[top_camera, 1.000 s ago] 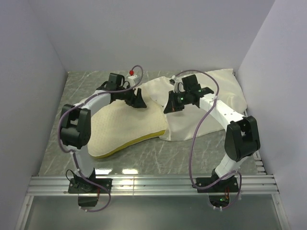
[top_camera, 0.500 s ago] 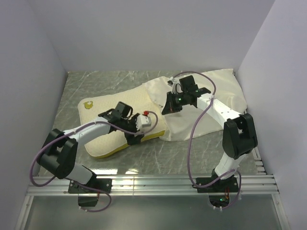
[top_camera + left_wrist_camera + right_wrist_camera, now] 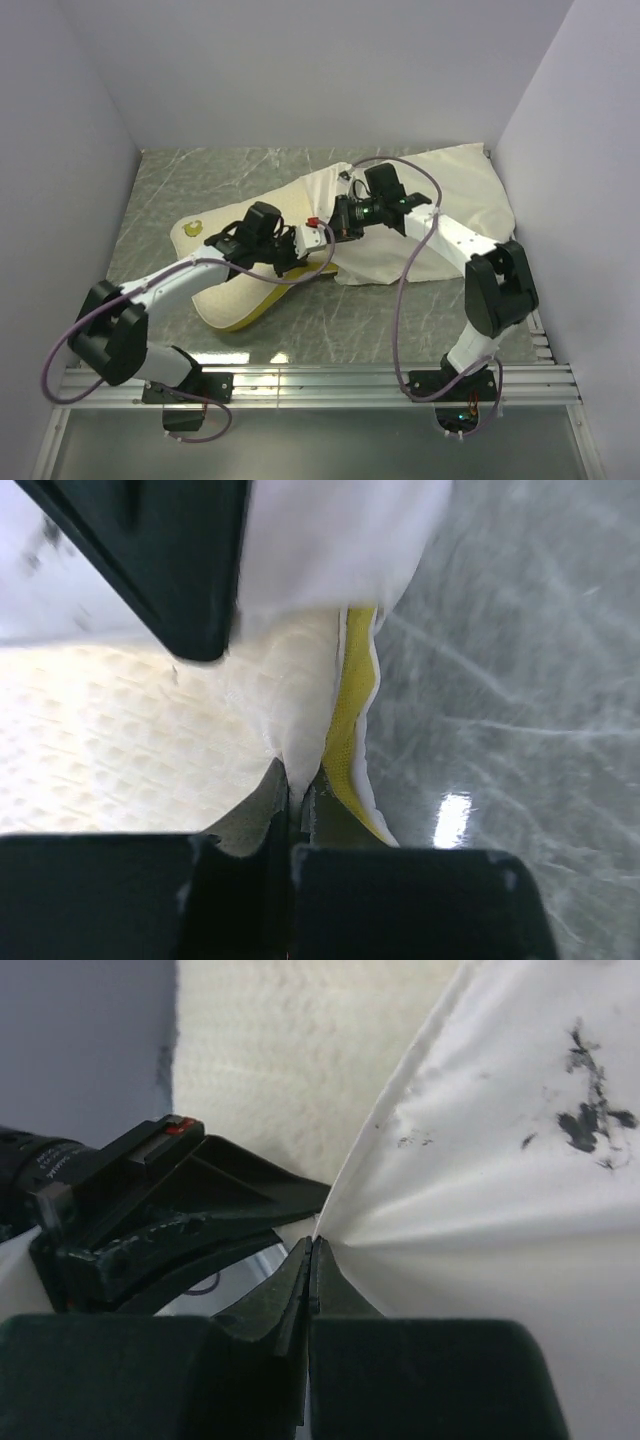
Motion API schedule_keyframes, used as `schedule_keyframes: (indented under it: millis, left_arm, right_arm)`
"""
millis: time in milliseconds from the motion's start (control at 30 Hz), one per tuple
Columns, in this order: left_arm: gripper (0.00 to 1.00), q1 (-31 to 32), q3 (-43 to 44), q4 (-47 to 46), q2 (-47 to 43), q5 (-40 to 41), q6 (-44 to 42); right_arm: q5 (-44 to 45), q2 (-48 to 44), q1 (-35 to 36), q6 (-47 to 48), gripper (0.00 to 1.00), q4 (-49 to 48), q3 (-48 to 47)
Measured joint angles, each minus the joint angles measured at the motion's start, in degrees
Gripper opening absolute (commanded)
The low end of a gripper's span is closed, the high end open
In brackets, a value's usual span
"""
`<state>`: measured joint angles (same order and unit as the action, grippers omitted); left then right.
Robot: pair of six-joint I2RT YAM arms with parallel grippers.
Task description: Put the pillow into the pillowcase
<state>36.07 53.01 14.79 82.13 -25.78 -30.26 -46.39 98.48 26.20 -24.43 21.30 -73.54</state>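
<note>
Within the last second, left tool [image 3: 297,780] swung to pinch the pillow [image 3: 225,300] at its yellow 3 o'clock edge; right tool [image 3: 312,1248], pinching the pillowcase [image 3: 450,185] hem, shifted toward 9 o'clock, overlapping that corner, so insertion looks about to start.

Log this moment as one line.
left hand: shut on pillow edge | right hand: shut on pillowcase edge | pillow mostly uncovered

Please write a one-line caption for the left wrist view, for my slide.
Left end effector shut on the pillow edge beside its yellow band; the pillowcase lies over the pillow just beyond.
</note>
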Motion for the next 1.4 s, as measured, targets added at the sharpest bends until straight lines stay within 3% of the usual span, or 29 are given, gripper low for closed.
schedule_keyframes:
  millis: [233,333,367,400,467,500,567,600,733,867,1067,1233,1400]
  left_arm:
    - [0.0,1.1,-2.7,1.9,-8.9,-6.8,-1.4]
    - [0.11,1.8,-5.7,5.1,-8.8,-9.0,-4.2]
    - [0.35,1.9,-6.5,7.0,-8.7,-9.5,-5.7]
    - [0.47,1.9,-7.1,8.6,-8.7,-9.9,-7.5]
    - [0.59,2.0,-7.4,13.0,-8.9,-11.4,-10.1]
    - [0.62,2.0,-7.4,15.3,-9.4,-12.1,-11.2]
    - [0.67,1.7,-7.3,18.9,-11.3,-13.1,-12.2]
    - [0.68,1.3,-6.8,21.0,-12.8,-13.7,-12.4]
    - [0.71,-4.5,-2.0,24.9,-17.6,-16.8,-10.0]
    - [0.74,-12.5,3.0,21.9,-16.7,-17.3,-4.3]
    - [0.74,-22.5,7.2,15.2,-6.6,-15.0,4.4]
    - [0.75,-27.7,9.4,10.6,0.2,-11.5,9.5]
    - [0.75,-27.9,9.9,7.3,0.3,-7.9,11.2]
  right_arm:
    - [-4.4,-7.1,3.6,-15.6,0.0,-14.5,5.8]
    - [-5.7,-7.6,5.6,-18.1,0.01,-18.0,9.0]
    - [-6.4,-7.7,6.2,-18.4,0.09,-18.6,10.8]
    - [-7.2,-7.7,6.6,-18.4,0.29,-18.2,12.3]
    - [-8.3,-7.4,7.1,-14.5,0.49,-13.4,13.4]
    - [-8.7,-6.8,7.2,-11.1,0.56,-7.8,11.6]
    - [-8.1,-3.9,6.6,-1.6,0.57,4.8,3.2]
    - [-7.3,-2.0,5.8,2.7,0.64,9.5,-2.4]
    - [-2.6,0.2,-0.7,11.5,0.8,16.5,-17.8]
    - [10.1,2.7,-5.9,17.0,0.81,17.5,-30.6]
    - [25.1,20.4,-1.4,23.6,0.8,20.3,-51.4]
    - [31.4,32.2,1.5,24.5,0.8,20.8,-52.2]
    - [35.6,36.2,3.0,24.5,0.76,20.4,-49.6]
